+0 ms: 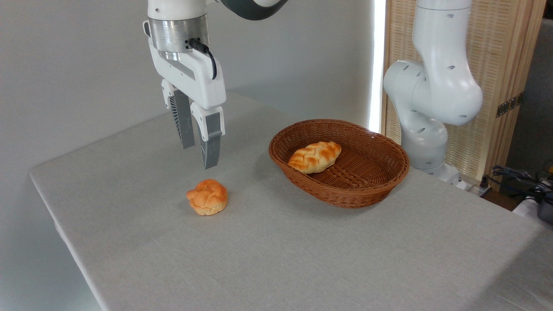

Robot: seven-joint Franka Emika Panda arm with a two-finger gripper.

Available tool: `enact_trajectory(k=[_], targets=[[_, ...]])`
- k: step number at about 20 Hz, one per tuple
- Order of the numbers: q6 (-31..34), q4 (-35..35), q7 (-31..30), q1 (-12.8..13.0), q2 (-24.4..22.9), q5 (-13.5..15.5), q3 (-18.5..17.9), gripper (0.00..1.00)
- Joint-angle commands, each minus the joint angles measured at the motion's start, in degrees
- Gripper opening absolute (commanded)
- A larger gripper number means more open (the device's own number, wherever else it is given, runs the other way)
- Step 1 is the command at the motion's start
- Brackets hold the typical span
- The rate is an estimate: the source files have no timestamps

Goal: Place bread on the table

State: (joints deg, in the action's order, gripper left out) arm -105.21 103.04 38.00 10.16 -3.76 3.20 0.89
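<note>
Arm (432,86): white, jointed, base at right, reaching overhead to left. Wrist: silver collar, black cable. Hand (199,156): pointing straight down, nothing held; two grey fingers (211,144) fully parted, tips hanging above the worktop (302,250).

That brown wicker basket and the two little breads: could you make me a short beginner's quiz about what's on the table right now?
1. True or false: the long braided golden loaf lies inside the oval brown wicker basket.
2. What sits on the grey-beige cloth table below the two-finger gripper?
A. a round orange knotted bun
B. a banana
C. a cup
3. Fill in: the gripper holds ____ between its fingers.

Key
1. True. The loaf rests on the basket's floor, near its left wall.
2. A. The bun lies on the cloth, clear of the fingertips hanging above it.
3. Nothing. The fingers stand wide apart in the air, touching neither bread.
</note>
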Motion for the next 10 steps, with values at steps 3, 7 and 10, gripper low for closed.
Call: enact_trajectory(k=[3, 7, 10], targets=[[1.6, -0.7, -0.2, 0.6, -0.1, -0.7, -0.3, 1.00], [1.6, -0.7, -0.3, 0.6, -0.1, -0.7, -0.3, 1.00], [1.6, -0.7, -0.1, 0.6, -0.1, -0.7, -0.3, 1.00]])
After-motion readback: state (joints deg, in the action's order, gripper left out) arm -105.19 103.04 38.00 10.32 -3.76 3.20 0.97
